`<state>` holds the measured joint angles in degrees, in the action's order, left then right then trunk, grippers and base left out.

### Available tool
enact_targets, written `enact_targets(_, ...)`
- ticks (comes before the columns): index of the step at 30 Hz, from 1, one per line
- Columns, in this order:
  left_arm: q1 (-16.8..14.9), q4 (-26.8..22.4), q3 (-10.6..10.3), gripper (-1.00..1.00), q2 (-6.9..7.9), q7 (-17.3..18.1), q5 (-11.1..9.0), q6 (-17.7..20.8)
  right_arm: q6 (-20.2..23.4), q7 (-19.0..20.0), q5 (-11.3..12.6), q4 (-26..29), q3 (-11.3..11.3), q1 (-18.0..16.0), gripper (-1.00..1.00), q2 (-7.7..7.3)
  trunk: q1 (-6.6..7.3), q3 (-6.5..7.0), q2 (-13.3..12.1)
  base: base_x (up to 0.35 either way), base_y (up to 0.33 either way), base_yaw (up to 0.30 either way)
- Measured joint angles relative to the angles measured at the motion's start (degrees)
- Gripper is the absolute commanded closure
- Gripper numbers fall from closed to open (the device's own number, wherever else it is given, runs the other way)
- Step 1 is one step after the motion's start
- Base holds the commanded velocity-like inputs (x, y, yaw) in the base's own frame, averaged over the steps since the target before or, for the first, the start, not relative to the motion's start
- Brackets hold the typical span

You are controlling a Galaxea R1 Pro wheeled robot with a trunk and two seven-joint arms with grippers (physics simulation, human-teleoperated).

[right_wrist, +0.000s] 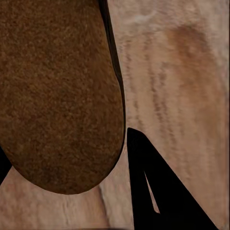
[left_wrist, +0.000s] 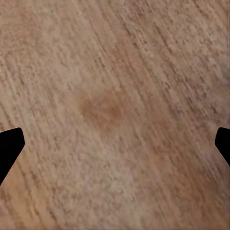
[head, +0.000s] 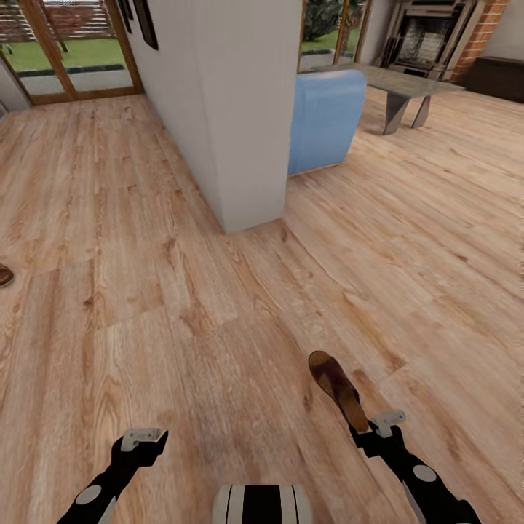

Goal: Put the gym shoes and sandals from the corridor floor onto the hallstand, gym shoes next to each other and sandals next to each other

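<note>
A: Head view first. Where is the sandal (head: 336, 387) against the right gripper (head: 366, 431)?
B: It sticks out from that gripper, its near end pinched between the fingers, its far end pointing up and away to the left, held off the corridor floor (head: 218, 327). The upper side, with its dark strap, faces the camera.
A: And the other one?
B: A sliver of a second sandal (head: 5, 275) lies on the floor at the far left edge, well apart from both arms. Too little shows to say how it sits.
A: The left gripper (head: 143, 439)?
B: It hangs low at the near left over bare planks, nothing in it. From here I cannot tell how its jaws stand.
A: Anything that holds things?
B: No rack in sight. There is a white wall corner (head: 218, 109) ahead, a blue armchair (head: 326, 116) behind it to the right, a grey table (head: 400, 80) farther right, and glass doors (head: 73, 51) at the far left.
A: Left wrist view?
B: Two black fingertips (left_wrist: 9, 146) sit at opposite edges, spread wide, with only wood-grain floor between them.
A: Right wrist view?
B: The brown insole fills much of the picture, and one black finger (right_wrist: 153, 187) lies right against its rim. The jaws are closed on the sandal, with floor beyond.
</note>
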<state>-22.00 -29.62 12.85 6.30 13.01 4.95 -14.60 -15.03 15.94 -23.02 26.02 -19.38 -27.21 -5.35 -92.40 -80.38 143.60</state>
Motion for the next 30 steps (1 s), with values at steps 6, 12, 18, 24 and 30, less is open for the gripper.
enact_targets(6,0.3,3.8,0.2,-1.0,-0.01,-2.4,-0.1,-3.9,-5.9,-5.7,0.2,-1.2,0.0,2.2,1.0,0.03,0.15,1.83,-0.1,0.0,0.0,-0.156)
enact_targets(12,0.9,5.2,0.3,-1.0,-0.01,-2.9,-0.3,-6.3,-9.1,-7.7,0.3,-2.5,0.0,3.6,1.0,0.09,0.31,3.66,-0.2,0.0,0.0,-0.156)
enact_targets(18,5.0,5.0,2.0,-1.0,0.04,-3.1,-3.1,-8.4,-14.6,-8.2,0.1,-7.5,0.1,4.3,1.0,0.06,0.46,5.49,-0.2,0.0,0.0,-0.156)
enact_targets(24,8.1,4.7,3.5,-1.0,0.02,-3.1,-4.2,-12.2,-17.7,-8.4,0.1,-11.7,0.0,4.5,1.0,-0.18,0.62,7.24,-0.3,0.0,0.0,-0.115)
enact_targets(30,8.5,4.8,3.6,-1.0,-0.15,-3.1,-4.2,-12.5,-17.9,-8.5,0.2,-12.1,0.0,4.6,1.0,-0.36,1.15,8.56,-1.2,0.0,0.0,-0.015)
